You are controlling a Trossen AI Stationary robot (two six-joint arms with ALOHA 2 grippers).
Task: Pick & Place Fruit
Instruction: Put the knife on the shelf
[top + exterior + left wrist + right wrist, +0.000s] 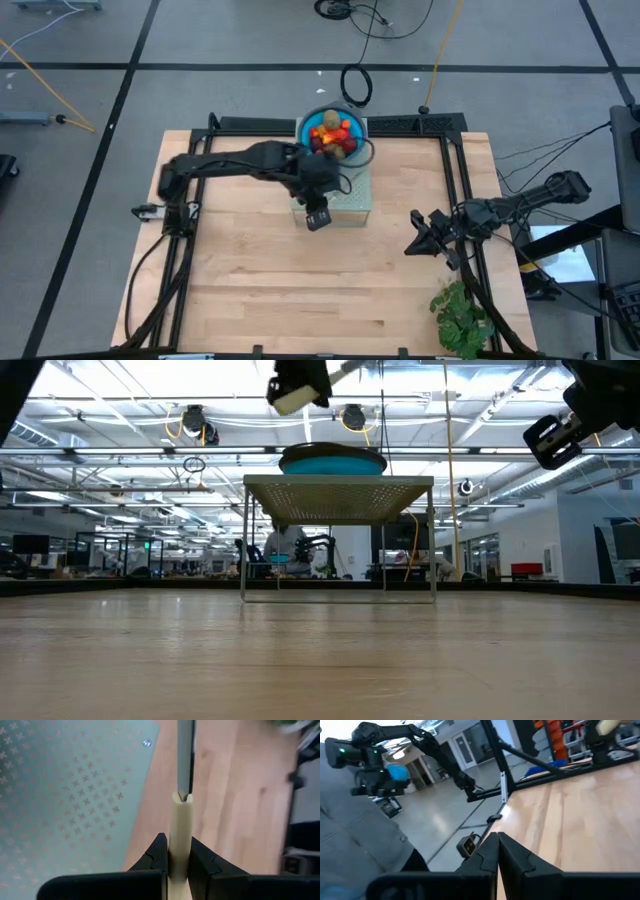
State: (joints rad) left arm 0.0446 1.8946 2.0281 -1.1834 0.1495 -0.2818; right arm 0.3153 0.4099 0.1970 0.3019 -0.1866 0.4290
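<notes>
Cream knife handle (179,845) is clamped between the left gripper's (176,854) fingers (156,854), above the near edge of the perforated stand (350,203).
The fruit (333,136) is piled in the blue bowl (304,127) at the stand's far end. The right gripper (498,851) is held over the wooden counter (300,290), well to the right of the stand, its fingers pressed together on nothing.

Wooden table (300,290) bears a perforated stand (352,203) and leafy bunch (462,318).
</notes>
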